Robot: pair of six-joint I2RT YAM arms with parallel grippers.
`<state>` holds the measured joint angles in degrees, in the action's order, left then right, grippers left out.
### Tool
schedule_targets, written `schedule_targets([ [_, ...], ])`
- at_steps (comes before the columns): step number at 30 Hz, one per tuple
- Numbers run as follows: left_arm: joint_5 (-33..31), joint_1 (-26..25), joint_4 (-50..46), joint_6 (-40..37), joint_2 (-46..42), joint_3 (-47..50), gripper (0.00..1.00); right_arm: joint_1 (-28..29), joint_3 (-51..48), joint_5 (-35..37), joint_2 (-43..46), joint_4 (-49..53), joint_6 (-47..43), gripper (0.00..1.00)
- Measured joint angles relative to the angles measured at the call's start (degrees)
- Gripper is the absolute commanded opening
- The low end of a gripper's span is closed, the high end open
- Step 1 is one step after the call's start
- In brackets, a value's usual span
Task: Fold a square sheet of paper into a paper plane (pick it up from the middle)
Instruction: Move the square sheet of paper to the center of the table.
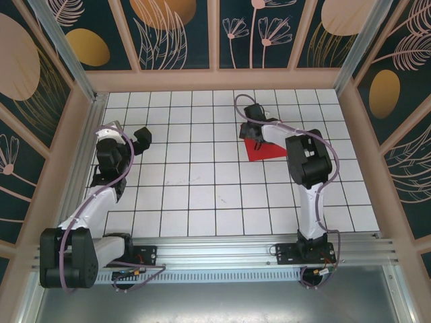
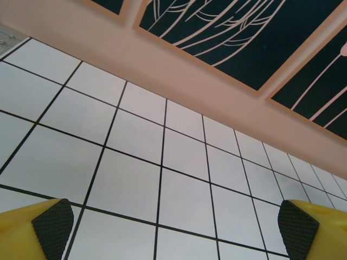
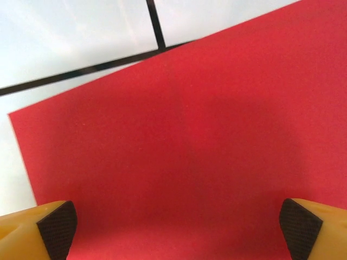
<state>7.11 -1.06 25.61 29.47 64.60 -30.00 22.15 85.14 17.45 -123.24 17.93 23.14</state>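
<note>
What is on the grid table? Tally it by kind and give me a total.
square sheet of paper, red: 1
Open pincers, left pincer and right pincer: 2
Total: 3

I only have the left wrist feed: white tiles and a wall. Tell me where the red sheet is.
Observer: The square sheet of paper lies flat on the far right part of the table, partly under the wrist of the right arm.
Operator: Report that arm's pincer.
Observer: The right pincer is open, its pads wide apart, low over the sheet with bare red paper between them; it grips nothing.
</note>
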Motion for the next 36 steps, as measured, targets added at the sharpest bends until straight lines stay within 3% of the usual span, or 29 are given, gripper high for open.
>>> schedule_targets([
  [5, 1.1, 0.0, -0.4, 0.0, -0.1, 0.0, 0.99, 0.6, 2.3, 2.2, -0.9, 2.9, 0.7, 0.99],
  [15, 2.8, 0.0, -1.2, 1.1, 0.6, 0.0, 0.99, 3.9, 0.1, -1.3, 0.1, 2.4, 1.1, 0.95],
  [24, 8.6, 0.0, -4.3, 4.1, 3.2, 0.0, 0.99, 24.2, -9.2, -3.3, 7.1, 3.4, 9.5, 0.94],
  [27, 10.5, 0.0, -5.1, 5.4, 3.7, 0.0, 0.99, 27.8, -9.2, -5.7, 8.0, 3.6, 13.9, 0.94],
  [32, 11.9, 0.0, -6.8, 6.3, 3.8, 0.0, 0.98, 26.8, -7.0, -7.3, 8.5, 7.7, 13.7, 0.97],
  [36, 12.0, 0.0, -8.1, 6.4, 3.8, 0.0, 0.99, 24.5, -3.8, -7.3, 8.7, 11.8, 5.3, 0.99],
])
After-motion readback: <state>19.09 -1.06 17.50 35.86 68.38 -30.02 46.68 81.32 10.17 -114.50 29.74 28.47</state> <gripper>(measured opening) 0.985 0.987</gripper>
